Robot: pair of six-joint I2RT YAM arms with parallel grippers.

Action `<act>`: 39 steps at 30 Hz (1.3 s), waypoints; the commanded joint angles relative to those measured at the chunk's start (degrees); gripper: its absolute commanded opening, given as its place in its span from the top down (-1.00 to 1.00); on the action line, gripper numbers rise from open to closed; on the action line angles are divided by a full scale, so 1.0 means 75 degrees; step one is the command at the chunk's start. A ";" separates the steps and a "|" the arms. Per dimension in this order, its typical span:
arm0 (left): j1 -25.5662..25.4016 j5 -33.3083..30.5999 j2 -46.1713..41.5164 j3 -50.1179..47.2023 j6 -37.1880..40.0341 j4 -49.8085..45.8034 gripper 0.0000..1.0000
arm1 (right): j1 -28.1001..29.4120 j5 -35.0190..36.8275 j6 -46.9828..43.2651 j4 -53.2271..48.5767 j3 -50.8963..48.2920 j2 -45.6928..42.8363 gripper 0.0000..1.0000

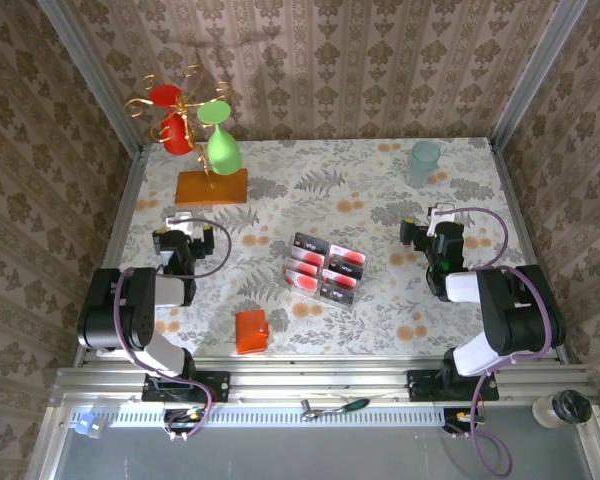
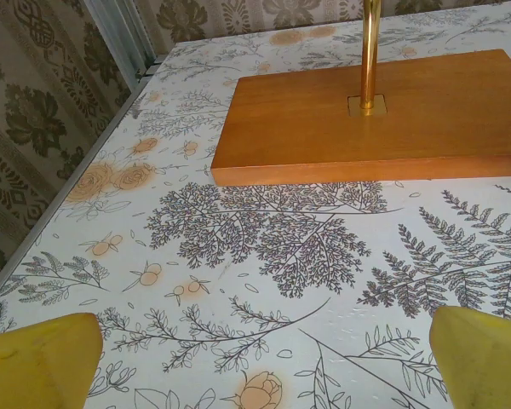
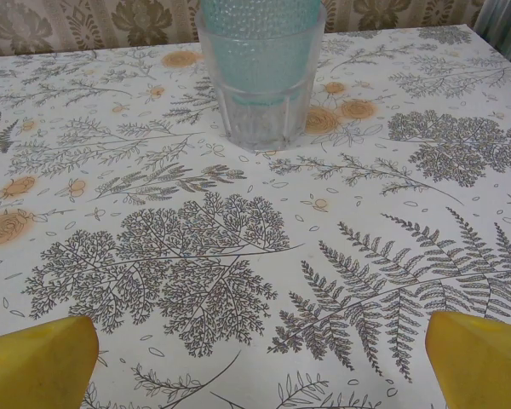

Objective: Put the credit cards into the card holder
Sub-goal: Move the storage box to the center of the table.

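Several credit cards [image 1: 325, 270], black and pale pink with red round marks, stand in two neat columns in a clear plastic rack at the middle of the flowered table [image 1: 380, 300]. The card holder [image 1: 250, 331], a small square orange-red wallet, lies folded near the front edge, left of the cards. My left gripper [image 1: 183, 220] rests at the left, well away from both, and its yellow fingertips [image 2: 34, 358] stand wide apart over bare cloth. My right gripper [image 1: 442, 214] sits to the right of the cards. It is open too, its yellow fingertips [image 3: 481, 358] spread with nothing between them.
A flat orange block [image 1: 211, 187] carrying a gold wire stand with red and green glasses stands at the back left, just ahead of my left gripper [image 2: 264, 362]. A pale blue tumbler [image 3: 260, 68] stands at the back right, ahead of my right gripper [image 3: 260, 362]. Walls close in three sides.
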 commanded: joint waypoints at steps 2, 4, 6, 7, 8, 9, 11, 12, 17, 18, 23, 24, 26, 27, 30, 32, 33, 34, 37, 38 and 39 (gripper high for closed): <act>0.0053 0.0099 0.0021 0.0075 -0.0115 0.0229 -1.00 | 0.0049 0.0192 -0.0095 0.0284 -0.0055 -0.0026 -1.00; 0.0052 0.0101 0.0020 0.0075 -0.0113 0.0224 -1.00 | 0.0049 0.0198 -0.0095 0.0290 -0.0052 -0.0019 -1.00; 0.0051 0.0101 0.0013 0.0075 -0.0113 0.0227 -1.00 | 0.0039 0.0196 -0.0096 0.0290 -0.0052 -0.0027 -1.00; 0.0052 0.0097 0.0015 0.0075 -0.0113 0.0229 -1.00 | 0.0049 0.0197 -0.0101 0.0280 -0.0052 -0.0024 -1.00; 0.0052 0.0096 0.0012 0.0075 -0.0113 0.0227 -1.00 | 0.0049 0.0198 -0.0095 0.0283 -0.0058 -0.0027 -1.00; 0.0055 0.0097 0.0013 0.0078 -0.0113 0.0227 -1.00 | 0.0049 0.0198 -0.0095 0.0284 -0.0054 -0.0027 -1.00; 0.0054 0.0098 0.0019 0.0075 -0.0113 0.0235 -1.00 | 0.0049 0.0198 -0.0095 0.0289 -0.0060 -0.0025 -1.00; 0.0052 0.0097 0.0000 0.0072 -0.0108 0.0227 -1.00 | 0.0033 0.0198 -0.0096 0.0287 -0.0058 -0.0025 -1.00; 0.0072 0.0113 0.0012 0.0097 -0.0121 0.0180 -1.00 | 0.0044 0.0198 -0.0084 0.0262 -0.0033 -0.0018 -1.00; 0.0067 0.0116 0.0017 0.0108 -0.0136 0.0163 -1.00 | 0.0038 0.0186 -0.0082 0.0243 -0.0021 -0.0016 -1.00; 0.0087 0.0121 0.0013 0.0127 -0.0137 0.0136 -1.00 | 0.0029 0.0175 -0.0066 0.0209 -0.0013 -0.0001 -1.00; 0.0078 0.0131 0.0013 0.0117 -0.0137 0.0135 -1.00 | 0.0032 0.0175 -0.0072 0.0214 -0.0004 -0.0004 -1.00; 0.0083 0.0144 0.0017 0.0092 -0.0131 0.0178 -1.00 | 0.0027 0.0172 -0.0073 0.0226 -0.0010 -0.0016 -1.00; 0.0077 0.0146 0.0011 0.0076 -0.0125 0.0192 -1.00 | 0.0026 0.0163 -0.0066 0.0231 -0.0017 -0.0021 -1.00; 0.0083 0.0153 0.0002 0.0075 -0.0125 0.0218 -1.00 | 0.0023 0.0163 -0.0072 0.0250 -0.0036 -0.0026 -1.00; 0.0081 0.0144 0.0011 0.0065 -0.0114 0.0226 -1.00 | 0.0026 0.0156 -0.0073 0.0290 -0.0069 -0.0070 -1.00; 0.0068 0.0155 -0.0036 0.0043 -0.0102 0.0251 -1.00 | 0.0026 0.0168 -0.0072 0.0064 -0.0016 -0.0207 -1.00; 0.0064 0.0167 -0.0116 0.0043 -0.0102 0.0193 -1.00 | 0.0032 0.0203 -0.0061 -0.0191 0.0044 -0.0361 -1.00; 0.0068 0.0022 -0.0340 0.0063 -0.0172 -0.0047 -1.00 | 0.0027 0.0276 -0.0050 -0.0879 0.0266 -0.0761 -1.00; 0.0070 0.0010 -0.0402 0.0046 -0.0169 -0.0071 -1.00 | 0.0032 0.0335 -0.0034 -0.1015 0.0278 -0.0864 -1.00; 0.0071 -0.0028 -0.0503 0.0009 -0.0172 -0.0100 -1.00 | 0.0027 0.0436 0.0017 -0.1210 0.0324 -0.0995 -1.00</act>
